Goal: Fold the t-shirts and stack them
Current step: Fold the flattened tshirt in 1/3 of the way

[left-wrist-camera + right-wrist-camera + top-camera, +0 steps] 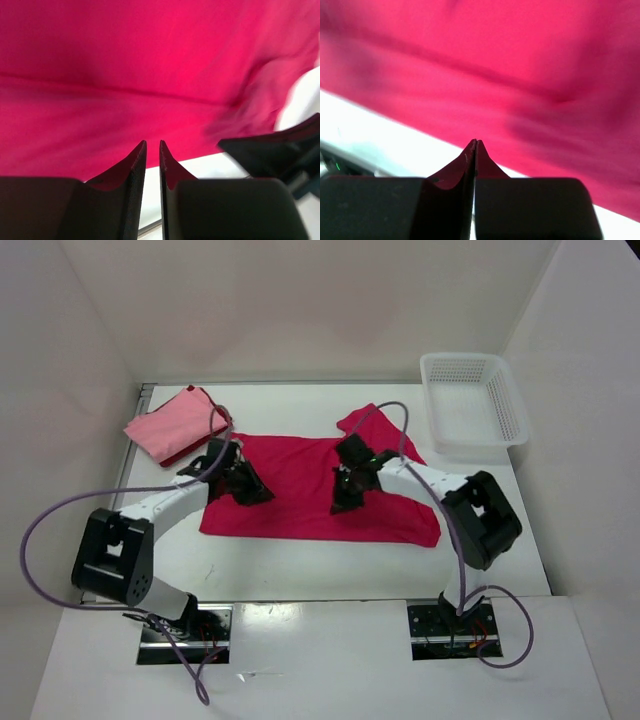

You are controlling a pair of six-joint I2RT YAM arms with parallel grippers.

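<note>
Left tool (240,483), jaws barely parted and empty, hangs over the 9 o'clock edge of the crimson-magenta t-shirt (300,508) spread on the worktop (300,565); right tool (348,490), clenched on nothing, points down near its middle. Left elbow (112,558) and right elbow (487,520) jut outward.

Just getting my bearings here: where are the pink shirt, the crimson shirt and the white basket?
pink shirt (170,425): top view, middle of its folded upper face.
crimson shirt (300,498): top view, flat cloth at its middle.
white basket (468,410): top view, bare floor inside it.
</note>
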